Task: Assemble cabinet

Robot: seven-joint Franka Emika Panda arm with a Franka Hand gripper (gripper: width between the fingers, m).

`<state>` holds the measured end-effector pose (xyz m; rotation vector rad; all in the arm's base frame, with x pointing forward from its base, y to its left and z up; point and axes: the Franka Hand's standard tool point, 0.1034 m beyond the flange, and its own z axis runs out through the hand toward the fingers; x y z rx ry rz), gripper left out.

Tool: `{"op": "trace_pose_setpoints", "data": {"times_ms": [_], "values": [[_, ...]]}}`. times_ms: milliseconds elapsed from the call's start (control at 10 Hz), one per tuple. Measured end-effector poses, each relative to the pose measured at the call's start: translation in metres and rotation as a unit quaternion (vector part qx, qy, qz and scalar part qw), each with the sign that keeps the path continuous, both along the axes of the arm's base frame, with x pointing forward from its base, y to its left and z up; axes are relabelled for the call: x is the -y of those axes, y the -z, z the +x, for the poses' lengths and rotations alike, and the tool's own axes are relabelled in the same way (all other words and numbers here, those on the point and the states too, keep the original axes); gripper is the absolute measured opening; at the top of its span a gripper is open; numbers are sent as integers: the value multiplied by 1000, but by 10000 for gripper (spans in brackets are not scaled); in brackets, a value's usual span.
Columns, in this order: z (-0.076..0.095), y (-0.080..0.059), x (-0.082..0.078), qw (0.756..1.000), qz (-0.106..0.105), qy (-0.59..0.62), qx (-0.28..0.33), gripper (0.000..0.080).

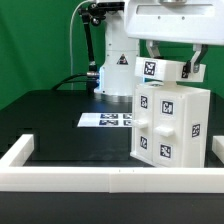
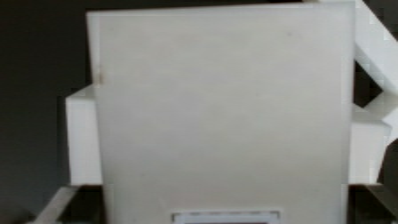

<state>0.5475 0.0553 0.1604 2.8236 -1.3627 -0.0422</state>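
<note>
The large matte white box-shaped cabinet (image 1: 170,125) stands upright on the black desk (image 1: 50,125), just beside the thin white marker board (image 1: 105,120), on the exterior view's right of it, and the pincer (image 1: 173,62) straddles its top with fingers wide apart, and grips it.

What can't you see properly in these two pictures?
- Exterior view: the tags on the marker board are too small to read.
- Wrist view: a blurry white panel fills the picture and hides nearly everything behind it.
</note>
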Motion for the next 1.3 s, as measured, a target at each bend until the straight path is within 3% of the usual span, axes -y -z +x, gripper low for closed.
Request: {"op": "trace_pose_setpoints", "data": {"times_ms": [200, 500, 700, 800, 900, 1000, 1100, 1300], "values": [[0, 0, -3, 998, -1, 62, 0, 563], [1, 0, -9, 974, 0, 227, 4, 563], [2, 0, -10, 933, 2, 359, -4, 563], [2, 0, -11, 925, 5, 380, -6, 563], [2, 0, -16, 909, 10, 416, -10, 648], [2, 0, -17, 909, 11, 417, -10, 754], [2, 0, -18, 914, 12, 406, -10, 790], [4, -8, -22, 916, 33, 399, -12, 797]]}}
